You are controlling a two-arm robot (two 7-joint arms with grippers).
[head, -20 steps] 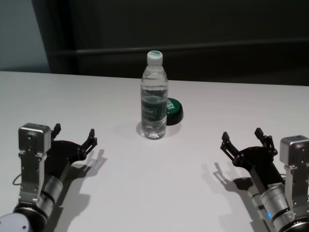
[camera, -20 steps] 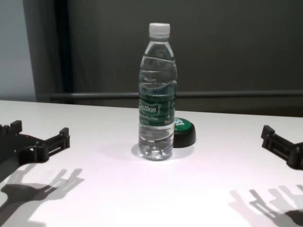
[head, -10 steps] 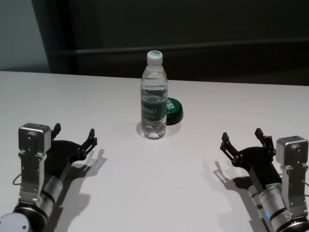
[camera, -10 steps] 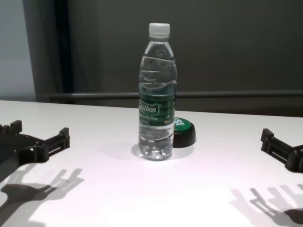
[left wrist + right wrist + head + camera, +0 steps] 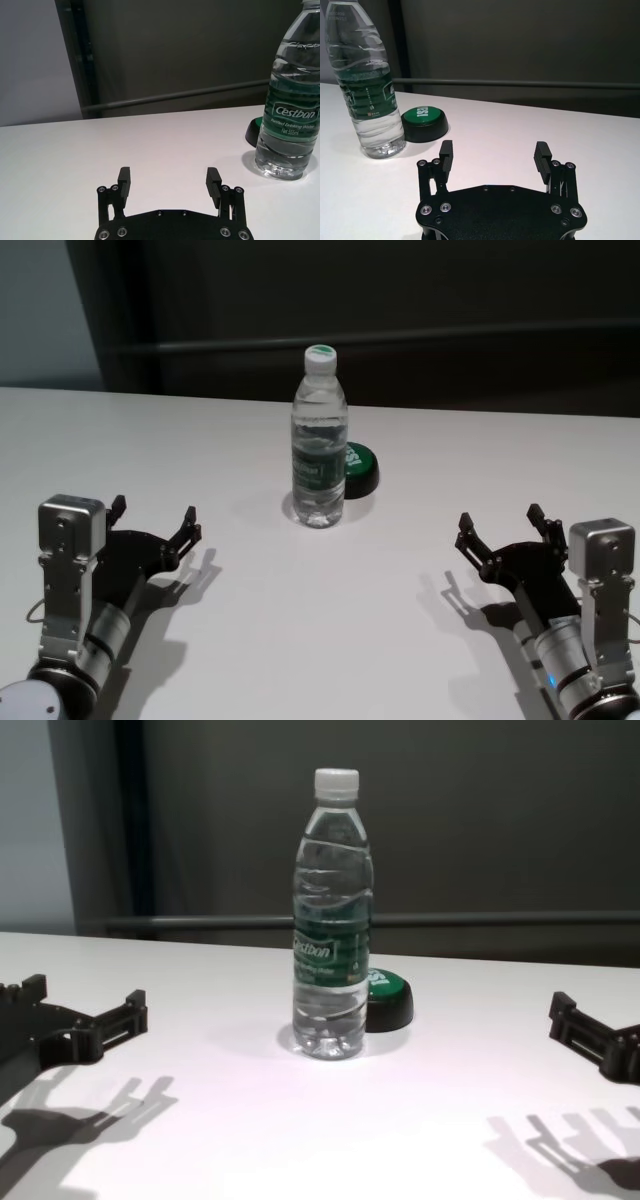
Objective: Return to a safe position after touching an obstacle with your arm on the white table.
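A tall clear water bottle with a white cap and dark green label stands upright mid-table on the white table. It also shows in the chest view, left wrist view and right wrist view. My left gripper is open and empty, low over the table at the near left, well apart from the bottle; it shows in its wrist view. My right gripper is open and empty at the near right, also apart from the bottle; it shows in its wrist view.
A low black puck with a green top sits just behind and right of the bottle, close beside it; it shows in the right wrist view too. A dark wall with a horizontal rail runs behind the table's far edge.
My right arm has sunk slightly toward the table and a little to the left. The left arm, bottle and puck have not moved.
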